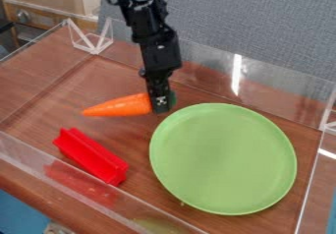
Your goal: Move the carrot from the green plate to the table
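Table (53,86) of glossy reddish-brown wood grain spreads across the view, bordered by low clear walls. On it, at the right, lies the round light-green plate (223,159), with nothing on its face. The black robot arm reaches down from the top, its gripper (160,101) beside the plate's upper left edge, the fingers closed around the thick end of the carrot. The red block (90,156) lies at the lower left, near the clear front wall. The orange carrot (121,106) is off the plate, over the table behind the block, its tip pointing left; whether it touches the wood I cannot tell.
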`<state>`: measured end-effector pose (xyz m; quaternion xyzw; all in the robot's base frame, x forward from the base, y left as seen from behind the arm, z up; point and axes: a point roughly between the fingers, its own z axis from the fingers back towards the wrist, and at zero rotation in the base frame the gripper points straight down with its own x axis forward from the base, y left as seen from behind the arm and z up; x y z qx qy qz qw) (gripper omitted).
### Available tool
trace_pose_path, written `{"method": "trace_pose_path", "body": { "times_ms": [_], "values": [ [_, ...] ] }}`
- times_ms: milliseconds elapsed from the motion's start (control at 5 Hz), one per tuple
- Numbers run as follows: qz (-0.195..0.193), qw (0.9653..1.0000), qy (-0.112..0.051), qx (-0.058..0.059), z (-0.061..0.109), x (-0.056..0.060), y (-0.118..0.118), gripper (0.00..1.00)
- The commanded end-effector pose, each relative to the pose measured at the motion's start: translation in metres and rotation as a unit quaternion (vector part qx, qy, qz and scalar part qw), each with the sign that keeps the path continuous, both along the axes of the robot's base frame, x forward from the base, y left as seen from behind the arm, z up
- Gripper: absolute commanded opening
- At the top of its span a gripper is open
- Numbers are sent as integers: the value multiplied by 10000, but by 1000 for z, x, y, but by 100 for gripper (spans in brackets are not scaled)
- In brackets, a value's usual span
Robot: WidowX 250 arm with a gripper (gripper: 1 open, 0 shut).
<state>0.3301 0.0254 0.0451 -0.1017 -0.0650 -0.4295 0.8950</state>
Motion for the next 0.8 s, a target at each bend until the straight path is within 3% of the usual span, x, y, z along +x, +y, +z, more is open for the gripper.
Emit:
{"method": "trace_pose_path", "body": {
  "times_ms": [0,200,400,600],
  "values": [
    [289,9991,-277,105,22,11,20,0],
    [495,9982,-280,172,31,11,29,0],
    [561,9979,-257,175,30,15,35,0],
    [312,9991,-240,152,24,15,30,0]
  ]
}}
